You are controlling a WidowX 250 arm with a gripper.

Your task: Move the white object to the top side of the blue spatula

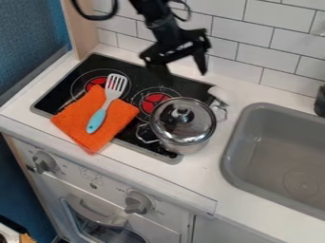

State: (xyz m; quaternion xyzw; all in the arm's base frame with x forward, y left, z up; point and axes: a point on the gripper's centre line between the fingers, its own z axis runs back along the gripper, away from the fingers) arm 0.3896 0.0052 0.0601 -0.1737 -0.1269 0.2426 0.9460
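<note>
The gripper (184, 71) hangs over the back of the stove near the tiled wall, its fingers spread apart with nothing between them. A small white object (220, 95) lies at the stove's back right corner, just behind the pot, below and to the right of the gripper. The spatula (98, 117) has a blue handle and a white slotted head; it rests on an orange cloth at the stove's left, head toward the wall.
A metal pot with a glass lid (182, 121) stands on the right side of the black stove top (143, 76). The orange cloth (120, 118) overhangs the stove's front edge. A grey sink (285, 156) is set into the counter at right.
</note>
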